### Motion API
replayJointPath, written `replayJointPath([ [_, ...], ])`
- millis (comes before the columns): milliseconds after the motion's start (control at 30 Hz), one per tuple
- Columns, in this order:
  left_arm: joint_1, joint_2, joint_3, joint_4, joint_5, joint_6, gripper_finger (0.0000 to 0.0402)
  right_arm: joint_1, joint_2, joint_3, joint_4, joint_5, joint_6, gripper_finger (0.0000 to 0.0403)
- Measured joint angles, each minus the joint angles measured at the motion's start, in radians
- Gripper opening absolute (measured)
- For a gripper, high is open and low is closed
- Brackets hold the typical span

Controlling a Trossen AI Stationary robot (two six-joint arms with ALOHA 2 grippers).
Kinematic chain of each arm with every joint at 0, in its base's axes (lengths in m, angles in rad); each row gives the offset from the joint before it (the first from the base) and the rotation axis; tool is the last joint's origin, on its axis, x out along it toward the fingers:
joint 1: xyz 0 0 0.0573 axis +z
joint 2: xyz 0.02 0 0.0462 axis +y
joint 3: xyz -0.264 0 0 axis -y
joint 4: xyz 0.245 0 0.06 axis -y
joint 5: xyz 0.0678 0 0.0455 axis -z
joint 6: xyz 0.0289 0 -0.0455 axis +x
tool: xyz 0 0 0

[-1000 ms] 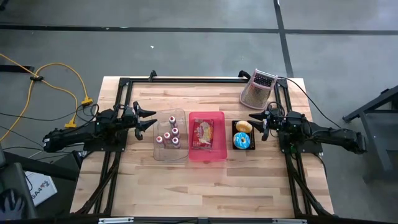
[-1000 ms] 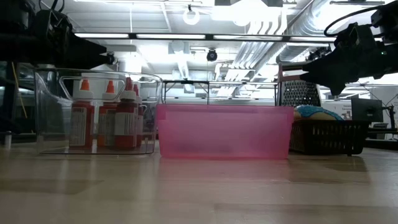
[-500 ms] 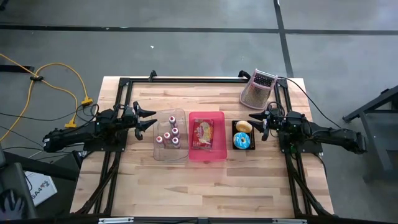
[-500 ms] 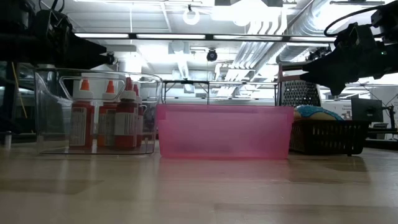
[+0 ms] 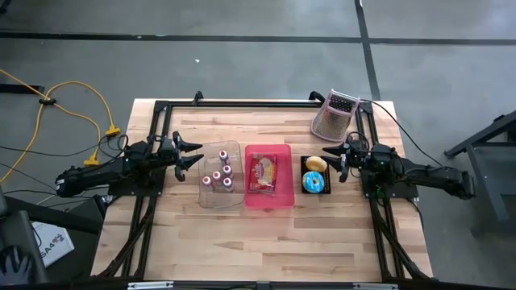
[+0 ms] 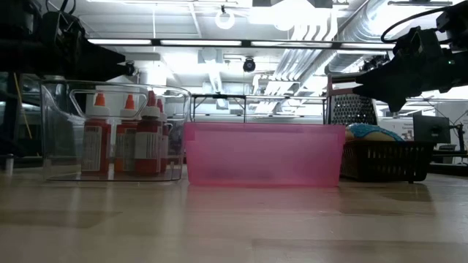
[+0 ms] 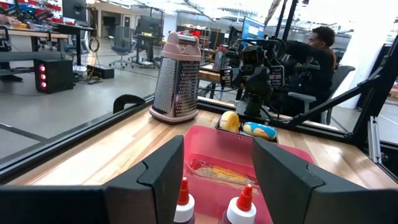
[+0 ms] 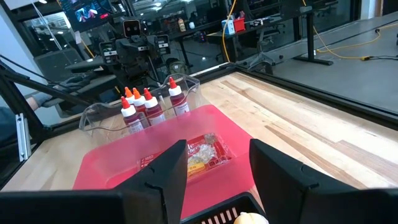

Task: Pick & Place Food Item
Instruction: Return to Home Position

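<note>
Across the wooden table (image 5: 266, 234), the left arm (image 5: 113, 171) and right arm (image 5: 419, 176) lie low and level, pointing inward. Left gripper (image 5: 196, 154), beside the clear bin (image 5: 206, 200), and right gripper (image 5: 328, 158), beside the black bin (image 5: 303, 176), are spread and empty. Blue donut (image 5: 314, 184) lies in the black bin.

High view: even overhead light. Table (image 5: 274, 234) well lit, shadows faint and short.

Low view: strong backlight from ceiling lights (image 6: 219, 42) at 12 o'clock, blown white. Right arm (image 6: 409, 69) at 2 o'clock reads as a silhouette. Soft shadows on the tabletop at 5 and 7 o'clock.

Left wrist view: glare at the top edge, the far room clear.
</note>
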Motion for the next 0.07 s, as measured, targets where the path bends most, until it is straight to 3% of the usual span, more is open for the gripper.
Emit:
replayJointPath([
  [67,0.000,0.000,0.000,0.000,0.000,0.000,0.0184,0.000,0.000,0.000,0.000,0.000,0.000,0.0160],
])
